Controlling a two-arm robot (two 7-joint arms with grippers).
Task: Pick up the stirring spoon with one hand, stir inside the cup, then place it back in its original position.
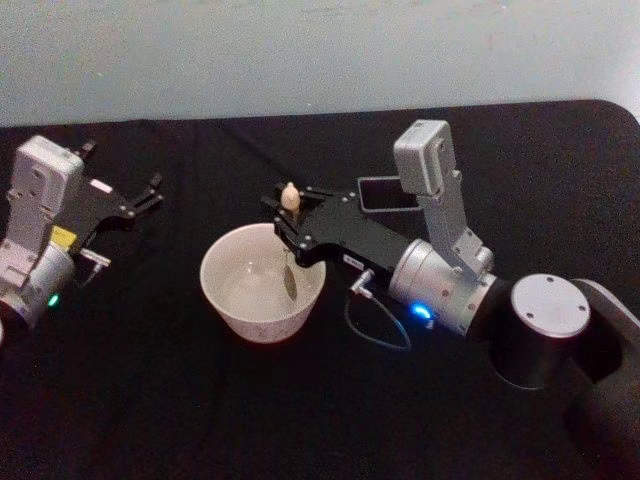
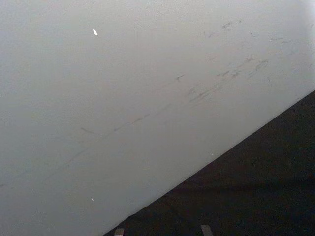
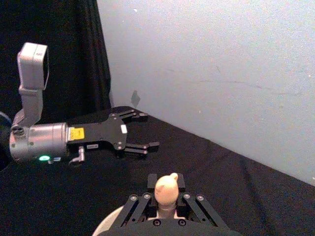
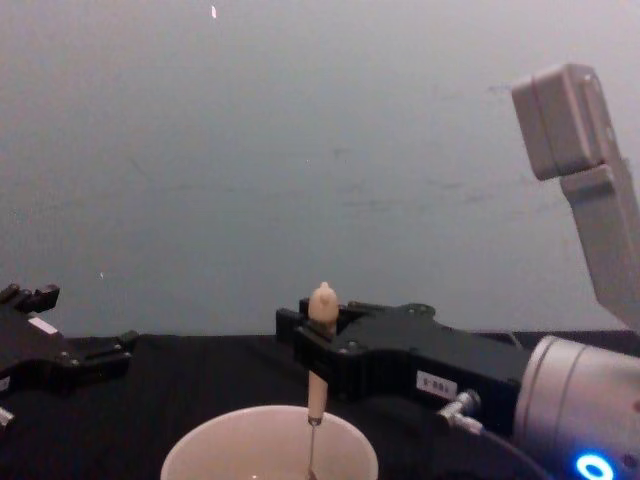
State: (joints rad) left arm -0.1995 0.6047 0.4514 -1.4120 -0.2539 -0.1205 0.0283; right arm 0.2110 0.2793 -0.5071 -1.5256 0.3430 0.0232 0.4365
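Note:
The cream-white cup (image 1: 250, 318) stands at the table's middle. My right gripper (image 1: 287, 222) reaches over the cup's far right rim and is shut on the stirring spoon (image 1: 289, 199). The spoon hangs upright, its cream knob above the fingers and its thin shaft reaching down inside the cup. From the chest, the spoon (image 4: 320, 305) rises above the right gripper (image 4: 312, 350), with the cup (image 4: 205, 445) below. The right wrist view has the knob (image 3: 166, 189) close up. My left gripper (image 1: 150, 195) rests open at the far left, apart from the cup.
A dark square holder (image 1: 385, 193) sits behind the right arm, toward the table's back. A black cable loops beside the right wrist near the cup. A pale wall runs along the far edge of the black table (image 1: 150, 400).

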